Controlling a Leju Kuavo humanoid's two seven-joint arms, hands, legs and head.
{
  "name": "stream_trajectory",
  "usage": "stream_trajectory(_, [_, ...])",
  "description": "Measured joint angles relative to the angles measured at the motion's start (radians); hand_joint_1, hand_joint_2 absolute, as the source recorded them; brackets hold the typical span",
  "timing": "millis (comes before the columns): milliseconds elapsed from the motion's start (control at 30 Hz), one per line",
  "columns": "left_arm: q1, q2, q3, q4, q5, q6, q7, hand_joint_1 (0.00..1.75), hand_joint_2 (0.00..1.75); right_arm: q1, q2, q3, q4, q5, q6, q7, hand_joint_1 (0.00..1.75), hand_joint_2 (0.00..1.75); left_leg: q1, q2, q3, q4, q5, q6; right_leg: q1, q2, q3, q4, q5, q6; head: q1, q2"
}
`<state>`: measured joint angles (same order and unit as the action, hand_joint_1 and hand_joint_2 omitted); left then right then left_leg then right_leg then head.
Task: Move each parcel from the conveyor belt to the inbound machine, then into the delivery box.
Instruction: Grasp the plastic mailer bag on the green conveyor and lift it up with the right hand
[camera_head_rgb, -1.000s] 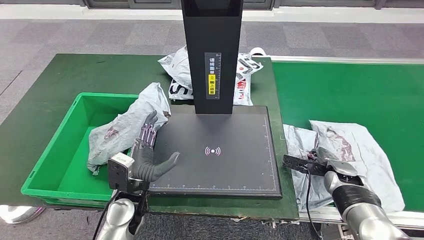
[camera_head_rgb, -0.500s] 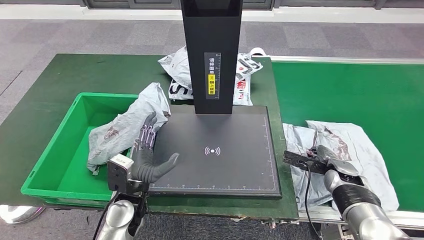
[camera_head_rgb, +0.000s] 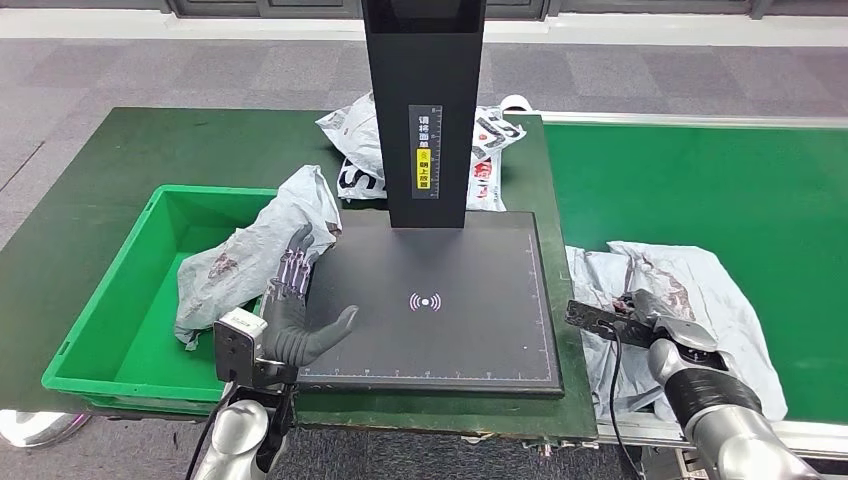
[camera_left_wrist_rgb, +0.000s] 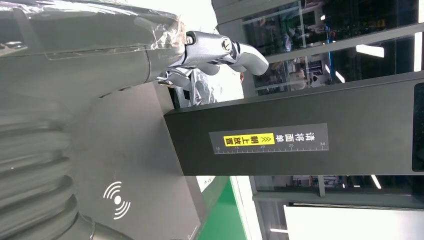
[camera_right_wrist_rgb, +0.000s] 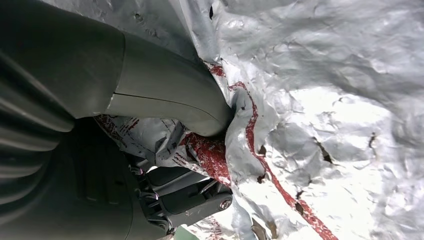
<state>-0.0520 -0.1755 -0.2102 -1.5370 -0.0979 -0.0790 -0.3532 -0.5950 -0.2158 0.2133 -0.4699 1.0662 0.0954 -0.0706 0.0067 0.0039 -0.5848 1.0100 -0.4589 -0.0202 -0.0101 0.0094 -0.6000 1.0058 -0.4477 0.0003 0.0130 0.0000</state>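
Grey parcel (camera_head_rgb: 690, 300) lies crumpled on the belt (camera_head_rgb: 700, 180), beside the scanner plate (camera_head_rgb: 450, 330). Right hand (camera_head_rgb: 650, 312) pinches its film, thumb (camera_right_wrist_rgb: 170, 100) pressed into the folds. Left hand (camera_head_rgb: 295, 320) spread, fingers apart, holding nothing, by the green box (camera_head_rgb: 110, 330) with another parcel (camera_head_rgb: 250, 260).

Grey carpet floor (camera_head_rgb: 150, 70) lies beyond a green-topped table (camera_head_rgb: 90, 190), with ceiling strip lights (camera_left_wrist_rgb: 367, 49) overhead.

A crumpled grey parcel (camera_head_rgb: 690, 300) with red markings lies on the green conveyor belt (camera_head_rgb: 720, 190).
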Motion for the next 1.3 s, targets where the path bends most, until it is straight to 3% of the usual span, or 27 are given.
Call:
stream_trajectory(700, [0.000, 0.000, 0.000, 0.000, 0.000, 0.000, 0.000, 0.00, 1.75, 0.000, 0.000, 0.000, 0.000, 0.000, -0.001, 0.000, 1.75, 1.75, 0.000, 0.000, 0.000, 0.000, 0.000, 0.000, 0.000, 0.000, 0.000, 0.000, 0.000, 0.000, 0.000, 0.000])
stream_trajectory(833, [0.000, 0.000, 0.000, 0.000, -0.002, 0.008, 0.002, 0.00, 0.00, 0.000, 0.002, -0.001, -0.003, -0.017, -0.015, -0.017, 1.75, 1.75, 0.000, -0.001, -0.001, 0.000, 0.000, 0.000, 0.000, -0.001, 0.000, 0.000, 0.000, 0.000, 0.000, 0.000])
stream_trajectory(900, [0.003, -0.003, 0.001, 0.000, -0.010, 0.039, 0.008, 0.00, 0.00, 0.014, 0.009, -0.020, -0.036, -0.107, -0.075, -0.089, 1.75, 1.75, 0.000, -0.001, -0.001, 0.000, 0.000, 0.000, 0.000, 0.000, 0.000, 0.000, 0.000, 0.000, 0.000, 0.000])
stream_trajectory(967, [0.008, -0.010, 0.004, 0.004, -0.021, 0.083, 0.014, 0.00, 0.00, 0.045, 0.022, -0.088, -0.162, -0.311, -0.133, -0.157, 1.75, 1.75, 0.000, 0.000, -0.002, 0.000, 0.000, 0.000, -0.001, 0.001, -0.002, 0.000, 0.001, 0.000, 0.000, 0.000])
stream_trajectory(1067, [0.014, -0.017, 0.005, 0.013, -0.029, 0.110, 0.010, 0.00, 0.00, 0.071, 0.044, -0.191, -0.406, -0.536, -0.111, -0.070, 1.75, 1.75, -0.002, -0.003, -0.001, 0.000, 0.001, 0.001, -0.001, -0.003, -0.002, 0.001, -0.001, 0.000, 0.000, 0.000])
stream_trajectory(1133, [0.017, -0.018, 0.006, 0.018, -0.030, 0.113, 0.007, 0.00, 0.00, 0.085, 0.045, -0.207, -0.516, -0.554, -0.095, -0.020, 1.75, 1.75, -0.001, -0.007, -0.001, 0.000, 0.002, 0.001, 0.000, -0.007, 0.000, 0.001, -0.002, 0.000, 0.000, 0.000])
stream_trajectory(1300, [0.020, -0.022, 0.007, 0.027, -0.030, 0.114, 0.005, 0.00, 0.00, 0.126, 0.045, -0.236, -0.667, -0.559, -0.119, -0.044, 1.75, 1.75, -0.001, -0.008, -0.002, 0.000, 0.002, 0.001, -0.001, -0.008, 0.000, 0.001, -0.003, 0.000, 0.000, 0.000])
